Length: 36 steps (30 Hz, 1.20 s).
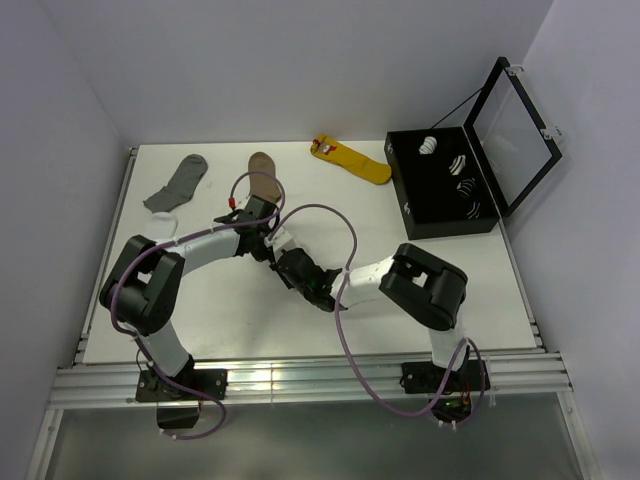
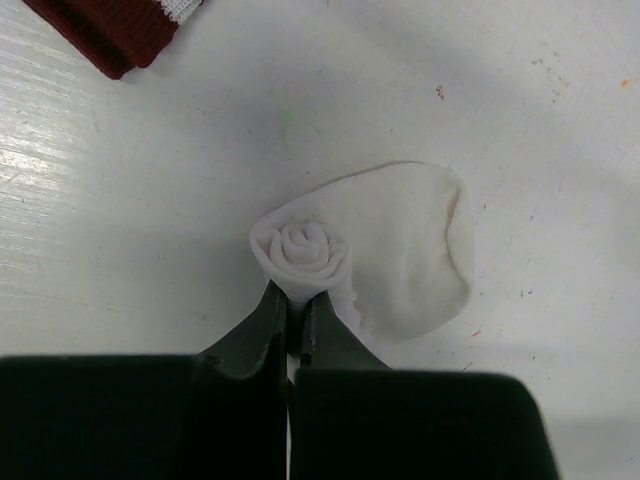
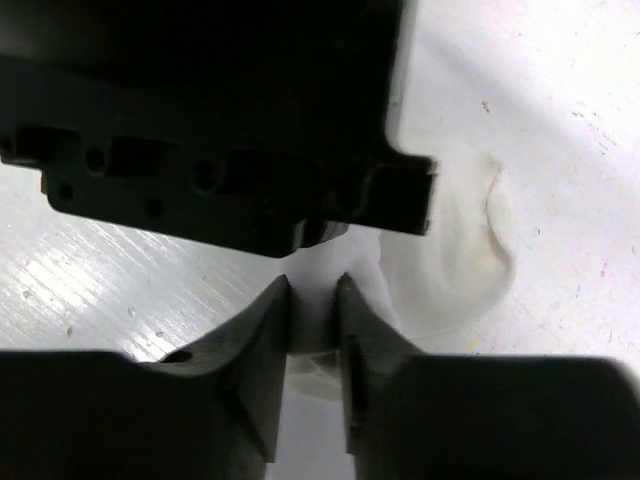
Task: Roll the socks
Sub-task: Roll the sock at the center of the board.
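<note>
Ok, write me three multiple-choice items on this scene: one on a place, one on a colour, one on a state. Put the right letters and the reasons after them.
1. Where does the yellow sock lie?
A. at the far edge of the table, left of the black box
B. inside the box
C. by the arm bases

2. What colour is the sock held by the left gripper?
A. grey
B. yellow
C. white

3. How is that sock?
A. flat, unrolled
B. rolled at one end, the rest loose
C. fully rolled, in the box

Answers: A, the top view shows it beside the box. C, the left wrist view shows white fabric. B, a spiral sits at the shut jaws, with a loose flap beyond it.
</note>
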### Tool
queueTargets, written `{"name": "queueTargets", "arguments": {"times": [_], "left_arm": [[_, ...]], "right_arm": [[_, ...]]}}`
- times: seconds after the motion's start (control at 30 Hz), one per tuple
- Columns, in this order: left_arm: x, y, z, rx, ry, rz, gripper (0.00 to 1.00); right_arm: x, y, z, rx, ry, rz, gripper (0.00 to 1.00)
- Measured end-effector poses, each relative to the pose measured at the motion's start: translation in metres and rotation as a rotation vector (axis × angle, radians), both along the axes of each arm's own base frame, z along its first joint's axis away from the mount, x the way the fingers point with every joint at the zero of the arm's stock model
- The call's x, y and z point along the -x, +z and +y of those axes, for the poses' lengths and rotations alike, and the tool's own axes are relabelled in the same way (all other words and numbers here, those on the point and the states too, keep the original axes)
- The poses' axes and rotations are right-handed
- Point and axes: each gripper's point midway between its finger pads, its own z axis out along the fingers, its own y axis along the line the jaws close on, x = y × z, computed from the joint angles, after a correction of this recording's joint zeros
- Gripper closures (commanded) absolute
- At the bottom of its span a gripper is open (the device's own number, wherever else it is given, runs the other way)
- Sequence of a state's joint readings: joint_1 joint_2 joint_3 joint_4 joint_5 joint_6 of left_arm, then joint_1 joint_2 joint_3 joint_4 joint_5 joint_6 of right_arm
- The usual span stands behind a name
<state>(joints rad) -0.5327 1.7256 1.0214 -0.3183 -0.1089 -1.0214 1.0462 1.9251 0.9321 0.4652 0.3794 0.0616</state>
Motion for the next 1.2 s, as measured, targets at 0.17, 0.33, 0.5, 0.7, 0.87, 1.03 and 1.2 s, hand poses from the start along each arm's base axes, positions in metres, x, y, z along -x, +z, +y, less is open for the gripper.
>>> {"name": "queueTargets", "arguments": {"times": [0.17, 0.33, 0.5, 0.7, 0.87, 1.03, 1.2], "left_arm": [[0.000, 0.001, 0.000, 0.005, 0.001, 0.001, 0.90], [0.002, 0.003, 0.005, 0.019, 0.021, -0.003, 0.61], [0.015, 0.014, 0.017, 0.052, 0.060, -0.022, 0.48], [0.034, 0.035, 0.032, 0.153, 0.142, -0.121, 0.46], [0.057, 0.025, 0.045, 0.204, 0.188, -0.153, 0.46], [0.059, 0.017, 0.045, 0.249, 0.207, -0.177, 0.41], [0.055, 0.010, 0.037, 0.292, 0.205, -0.182, 0.37]], "right_arm": [[-0.002, 0.001, -0.002, -0.020, -0.003, 0.032, 1.00], [-0.002, 0.002, -0.003, -0.075, 0.021, 0.118, 1.00], [0.000, 0.004, -0.004, -0.188, 0.065, 0.274, 1.00], [0.002, 0.009, -0.009, -0.344, 0.098, 0.511, 1.00], [0.008, 0.006, -0.006, -0.471, 0.132, 0.712, 1.00], [0.016, 0.005, 0.000, -0.566, 0.175, 0.872, 1.00], [0.023, 0.005, 0.003, -0.612, 0.193, 0.970, 1.00]]}}
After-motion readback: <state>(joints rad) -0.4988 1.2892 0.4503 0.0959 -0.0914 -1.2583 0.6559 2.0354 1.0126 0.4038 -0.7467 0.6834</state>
